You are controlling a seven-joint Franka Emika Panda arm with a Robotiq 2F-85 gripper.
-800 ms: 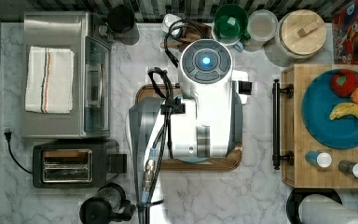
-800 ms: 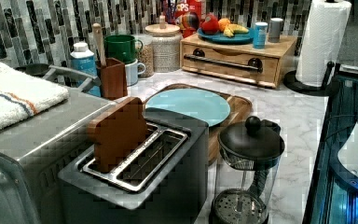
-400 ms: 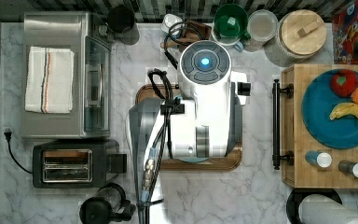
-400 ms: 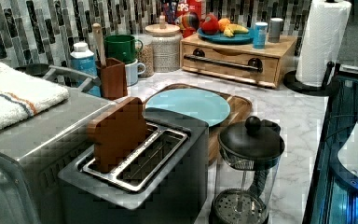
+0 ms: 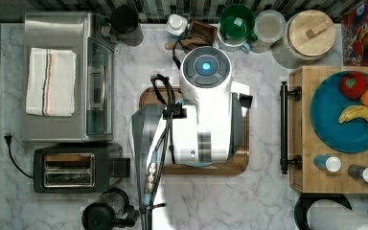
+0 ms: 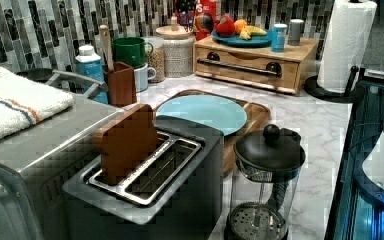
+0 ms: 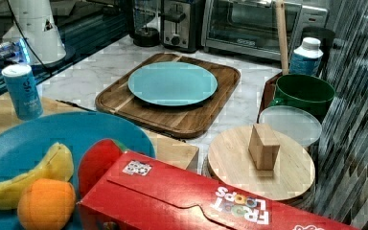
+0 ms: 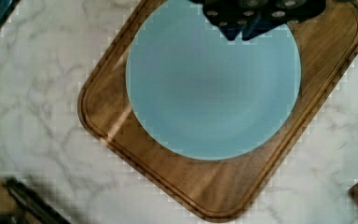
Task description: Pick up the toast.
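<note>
Upright in one slot of the toaster (image 6: pixel 145 200) stands the toast (image 6: pixel 127 142), a brown slice rising well above the slot; from the top view it reads as a thin tan strip (image 5: pixel 69 159). Beside the toaster, a wooden board (image 8: pixel 121 140) carries a light blue plate (image 8: pixel 212 88). Well clear of the toaster, the gripper (image 8: pixel 251 11) hangs above that plate; its claw is almost shut.

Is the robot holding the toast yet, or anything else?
No, nothing is held. The toast stands in the toaster, untouched. The gripper hangs above the light blue plate, with nothing between its fingers.
</note>
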